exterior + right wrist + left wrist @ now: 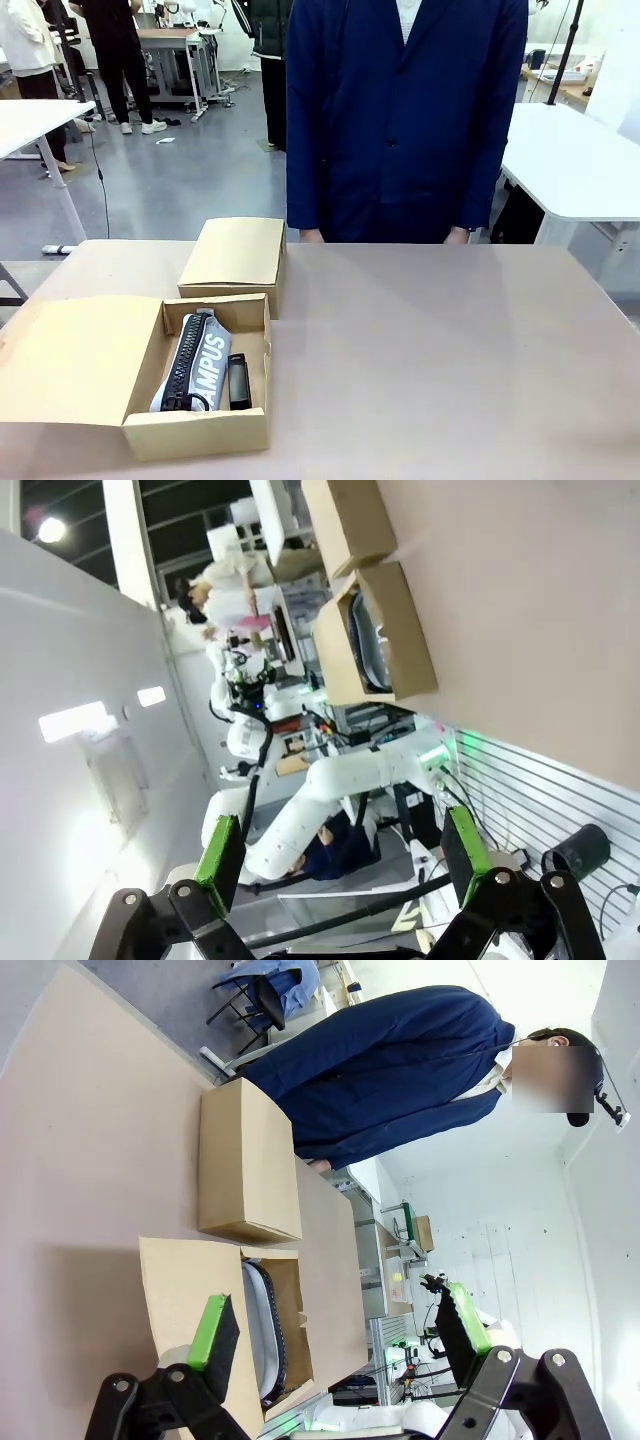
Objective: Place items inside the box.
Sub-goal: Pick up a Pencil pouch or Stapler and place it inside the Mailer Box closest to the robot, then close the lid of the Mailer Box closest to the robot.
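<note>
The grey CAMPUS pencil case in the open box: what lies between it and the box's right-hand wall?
In the front view, a slim black item lies beside the pencil case; right of it, bare box floor up to the wall.

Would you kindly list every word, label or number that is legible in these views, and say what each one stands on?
"AMPUS": white capitals on the grey zip pencil case lying in the open cardboard box; the box wall seems to hide the first letter.
The black item beside the case shows no readable print.
The closed cardboard box behind bears no print.
</note>
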`<state>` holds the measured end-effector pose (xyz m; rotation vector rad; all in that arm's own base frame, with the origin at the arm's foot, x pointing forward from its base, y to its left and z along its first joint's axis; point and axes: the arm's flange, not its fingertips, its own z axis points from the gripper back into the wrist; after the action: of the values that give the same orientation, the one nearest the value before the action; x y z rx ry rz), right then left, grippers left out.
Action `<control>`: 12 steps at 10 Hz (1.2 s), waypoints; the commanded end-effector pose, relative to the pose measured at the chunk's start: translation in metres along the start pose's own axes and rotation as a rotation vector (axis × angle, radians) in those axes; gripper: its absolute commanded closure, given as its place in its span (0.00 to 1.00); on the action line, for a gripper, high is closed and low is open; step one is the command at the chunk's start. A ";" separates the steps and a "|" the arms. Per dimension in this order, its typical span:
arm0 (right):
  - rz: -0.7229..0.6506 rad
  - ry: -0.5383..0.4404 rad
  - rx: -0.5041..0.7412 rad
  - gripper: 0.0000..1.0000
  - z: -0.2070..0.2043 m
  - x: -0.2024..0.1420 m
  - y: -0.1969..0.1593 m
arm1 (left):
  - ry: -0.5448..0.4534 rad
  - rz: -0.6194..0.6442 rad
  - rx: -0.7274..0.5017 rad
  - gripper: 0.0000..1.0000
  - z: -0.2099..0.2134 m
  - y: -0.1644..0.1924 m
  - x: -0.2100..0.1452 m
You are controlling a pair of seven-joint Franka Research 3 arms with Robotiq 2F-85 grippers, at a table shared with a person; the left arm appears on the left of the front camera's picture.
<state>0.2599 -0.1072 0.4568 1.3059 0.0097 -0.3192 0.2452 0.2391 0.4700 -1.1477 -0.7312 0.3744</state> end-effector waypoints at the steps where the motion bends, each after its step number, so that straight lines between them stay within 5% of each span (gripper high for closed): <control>1: 0.040 0.013 0.005 0.00 0.001 -0.004 0.010 | -0.014 -0.012 -0.026 0.00 -0.001 -0.001 0.001; 9: 0.040 0.013 0.005 0.00 0.001 -0.004 0.010 | 0.000 0.000 0.000 0.00 0.000 0.000 0.000; 12: 0.040 0.013 0.005 0.00 0.001 -0.004 0.010 | 0.112 -0.667 0.031 0.00 -0.082 -0.006 -0.016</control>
<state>0.2566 -0.1039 0.4653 1.2954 0.0126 -0.2998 0.2783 0.2003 0.4721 -0.9766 -0.8218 -0.0102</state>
